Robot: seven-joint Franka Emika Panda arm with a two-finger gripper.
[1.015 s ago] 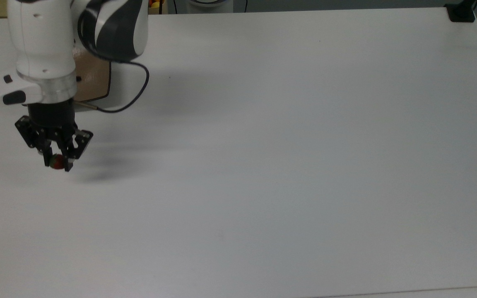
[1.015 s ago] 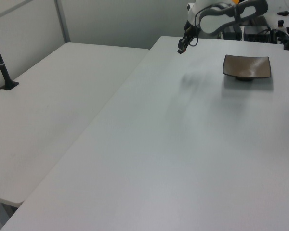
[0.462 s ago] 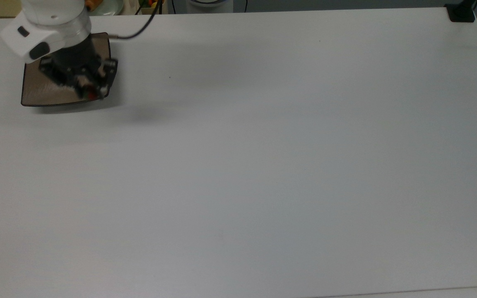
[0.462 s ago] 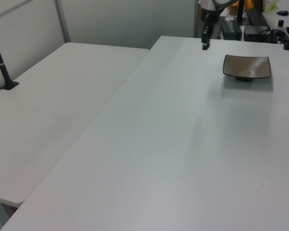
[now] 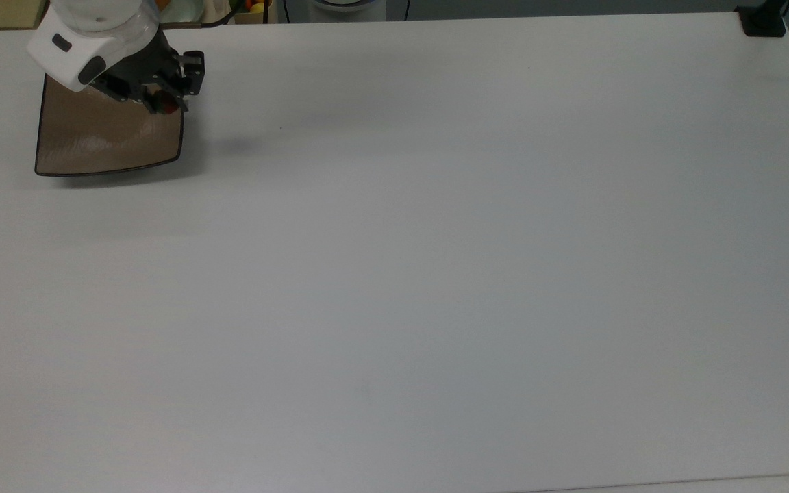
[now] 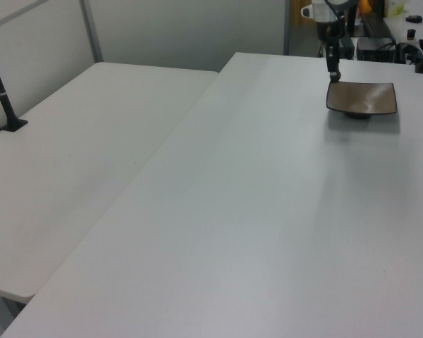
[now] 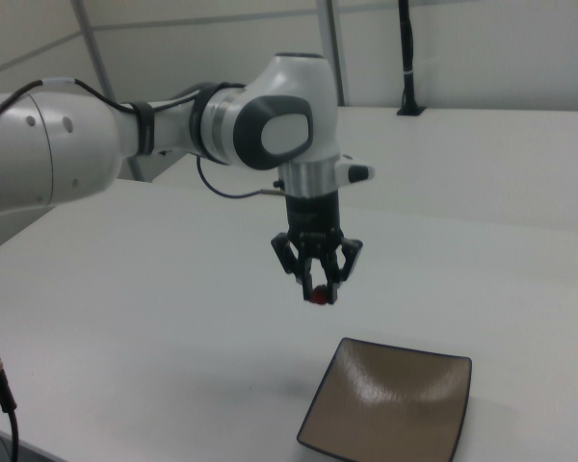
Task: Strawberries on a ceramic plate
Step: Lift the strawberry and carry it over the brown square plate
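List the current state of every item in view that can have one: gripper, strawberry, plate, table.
gripper: shut on the strawberry, raised in the air near the plate's edge.
strawberry: held between the fingertips, clear of the plate and table.
ceramic plate: upright on the table, nothing on it.
table: bears the plate.

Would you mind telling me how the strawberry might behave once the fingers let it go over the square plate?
The strawberry is tiny and rounded, so it would probably roll a little on landing. The ceramic plate looks glossy, so it may slide too, though the upturned corners should help keep it in. It hangs near the plate's edge in the top view, held by the gripper, so it could miss.
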